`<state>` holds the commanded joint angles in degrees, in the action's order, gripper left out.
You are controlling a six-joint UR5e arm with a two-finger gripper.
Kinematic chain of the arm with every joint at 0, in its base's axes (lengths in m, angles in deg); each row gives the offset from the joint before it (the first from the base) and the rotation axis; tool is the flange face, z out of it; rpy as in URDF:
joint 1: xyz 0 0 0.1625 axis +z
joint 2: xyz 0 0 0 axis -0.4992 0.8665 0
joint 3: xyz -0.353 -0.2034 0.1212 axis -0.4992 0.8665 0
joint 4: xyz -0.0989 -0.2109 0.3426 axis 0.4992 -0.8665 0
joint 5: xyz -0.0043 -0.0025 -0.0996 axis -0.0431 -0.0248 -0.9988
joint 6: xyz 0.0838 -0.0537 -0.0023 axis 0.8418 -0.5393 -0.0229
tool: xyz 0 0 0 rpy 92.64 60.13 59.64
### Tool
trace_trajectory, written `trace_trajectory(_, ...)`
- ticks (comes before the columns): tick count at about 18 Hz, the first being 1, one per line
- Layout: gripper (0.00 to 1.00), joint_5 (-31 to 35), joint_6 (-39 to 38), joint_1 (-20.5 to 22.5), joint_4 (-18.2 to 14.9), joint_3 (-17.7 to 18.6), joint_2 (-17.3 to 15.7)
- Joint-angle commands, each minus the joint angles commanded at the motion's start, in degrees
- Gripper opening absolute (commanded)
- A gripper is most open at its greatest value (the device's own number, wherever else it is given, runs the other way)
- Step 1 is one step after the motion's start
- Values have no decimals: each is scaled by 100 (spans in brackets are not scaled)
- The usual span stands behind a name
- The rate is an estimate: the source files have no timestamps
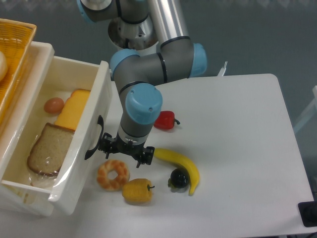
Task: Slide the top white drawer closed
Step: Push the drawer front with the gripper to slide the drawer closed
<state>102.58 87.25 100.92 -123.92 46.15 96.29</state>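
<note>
Camera view, drawer spot: the top white drawer (74, 163) sat at the left edge of the desk (237, 148), pulled out and still open, with the yellow wicker basket (15, 54) right above its back left corner.

Drawer heading: long axis ran from upper right down to lower left across the picture; the tall front panel faced right toward the desk, and its black handle (94, 144) curved out on that side.

Inside the drawer: a slice of bread (47, 151) in clear wrap, a yellow cheese block (72, 111) and a brown egg (53, 105).

Gripper: the gripper (125, 148) hung pointing down just right of the front panel, its left edge right by the handle. Couldn't tell if it actually touched.

Jaws: looked spread apart with nothing between them, though from that top-down angle it was kinda hard to be sure.

Room to move: tight around the panel's lower end. A donut (113, 174) lay just beside the panel, a yellow pepper (137, 191) next to that, then a banana (181, 166) and a dark round fruit (178, 178) touching it. A red pepper (165, 120) sat behind the arm's wrist. The right half of the desk was bare white out to its rounded edge.

Writing: no labels or brand names I could read anywhere.
</note>
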Motion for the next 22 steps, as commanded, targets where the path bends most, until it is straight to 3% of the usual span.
trace_trajectory(10,100,-140,17,-79,0,9,-35)
trace_trajectory(22,100,-105,167,-475,26,9,-158)
